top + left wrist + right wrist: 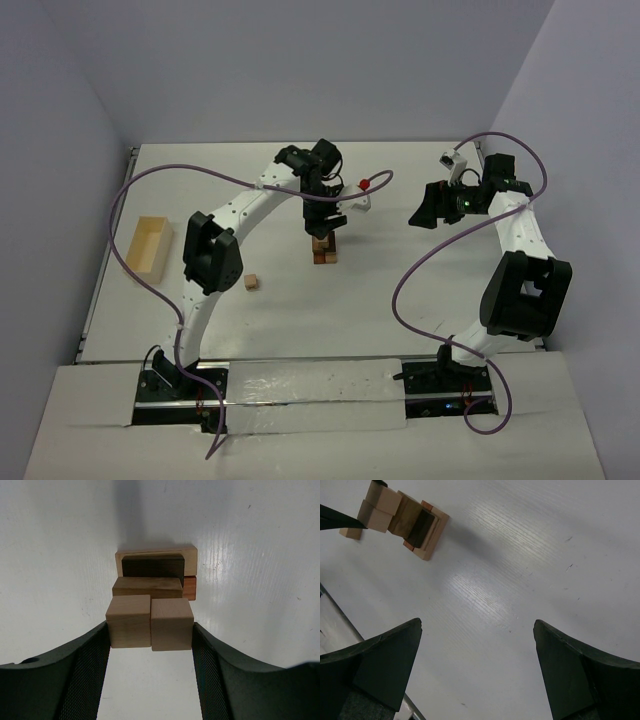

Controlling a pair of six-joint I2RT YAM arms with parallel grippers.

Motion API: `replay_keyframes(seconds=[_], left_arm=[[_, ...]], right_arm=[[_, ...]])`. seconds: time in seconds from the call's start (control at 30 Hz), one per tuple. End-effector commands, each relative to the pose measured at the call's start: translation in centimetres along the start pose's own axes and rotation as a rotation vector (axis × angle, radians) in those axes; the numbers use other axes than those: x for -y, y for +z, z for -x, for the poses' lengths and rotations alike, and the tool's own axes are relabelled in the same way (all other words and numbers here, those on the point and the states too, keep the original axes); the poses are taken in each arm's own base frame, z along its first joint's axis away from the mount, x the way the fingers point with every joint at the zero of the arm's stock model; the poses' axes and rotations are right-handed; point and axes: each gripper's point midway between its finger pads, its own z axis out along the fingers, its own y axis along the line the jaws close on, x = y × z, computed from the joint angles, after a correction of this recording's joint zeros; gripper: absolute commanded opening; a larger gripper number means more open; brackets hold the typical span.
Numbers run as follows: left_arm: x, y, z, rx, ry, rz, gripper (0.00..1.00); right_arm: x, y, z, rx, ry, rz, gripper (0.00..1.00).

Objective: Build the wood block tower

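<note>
Tan, reddish and dark wooden bricks made up the small tower (324, 250), which stood near the middle of the white table (420, 290) in the top view. My left gripper (325, 225) hung directly over it. A loose tan wooden block (252, 283) lay nearer the near-left corner, and a pale wooden box (148, 247) sat by the left edge. My right gripper (428, 208) hovered well apart, toward the right edge.

Through the left wrist camera I saw the jaws partway open, pressed against the outer sides of two light tan wooden blocks (129, 621) set side by side atop the tower.

Through the right wrist camera, the right jaws gaped wide, holding nothing above bare table.
</note>
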Motion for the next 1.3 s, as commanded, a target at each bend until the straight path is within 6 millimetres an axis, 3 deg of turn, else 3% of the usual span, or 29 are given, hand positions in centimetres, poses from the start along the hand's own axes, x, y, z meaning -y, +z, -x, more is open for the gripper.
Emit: replay_keyframes(seconds=[0.0, 1.27], left_arm=[[-0.27, -0.52, 1.41, 0.031, 0.016, 0.019, 0.67], [-0.86, -0.24, 1.68, 0.023, 0.029, 0.043, 0.72]], right_arm=[[-0.23, 0.11, 0.05, 0.012, 0.000, 0.022, 1.00], [-0.22, 0.24, 0.08, 0.012, 0.007, 0.031, 1.00]])
